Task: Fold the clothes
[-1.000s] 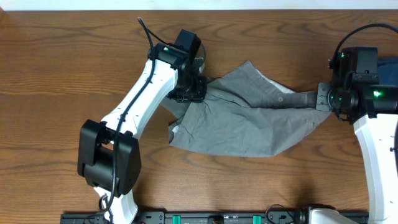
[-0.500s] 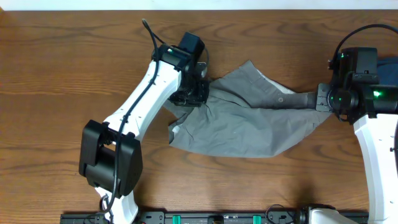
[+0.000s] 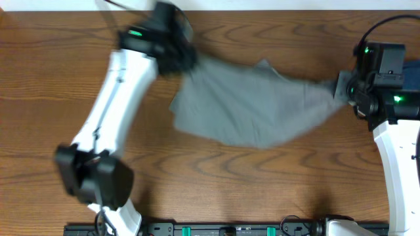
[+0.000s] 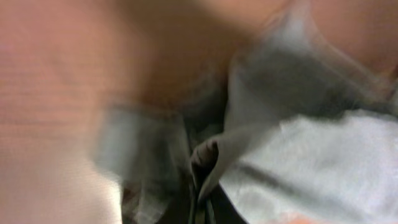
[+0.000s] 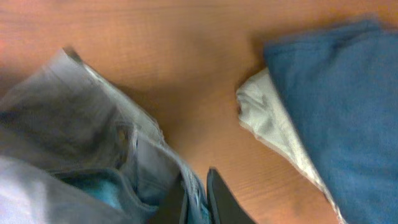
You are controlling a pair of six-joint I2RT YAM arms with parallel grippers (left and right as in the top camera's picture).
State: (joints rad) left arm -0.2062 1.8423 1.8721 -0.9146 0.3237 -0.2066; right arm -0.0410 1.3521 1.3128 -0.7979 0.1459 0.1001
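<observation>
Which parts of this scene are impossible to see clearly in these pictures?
- Overhead: motion blur smears the left gripper; open or shut is unclear.
- Left wrist: everything is blurred; grey shorts fabric, the table and the gripper's fingertips are still recognisable.
- Right wrist: the blue cloth is cut off by the right edge; the right gripper is cropped at the bottom.

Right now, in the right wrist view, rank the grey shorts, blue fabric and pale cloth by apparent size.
Largest: grey shorts and blue fabric, roughly alike, so I won't rank them.
Smallest: pale cloth.

There are one pair of grey shorts (image 3: 249,108), one blue cloth (image 5: 336,106), one pale cloth (image 5: 267,118) and two robot arms, left arm (image 3: 111,111) and right arm (image 3: 394,151), over one tabletop (image 3: 52,78).
</observation>
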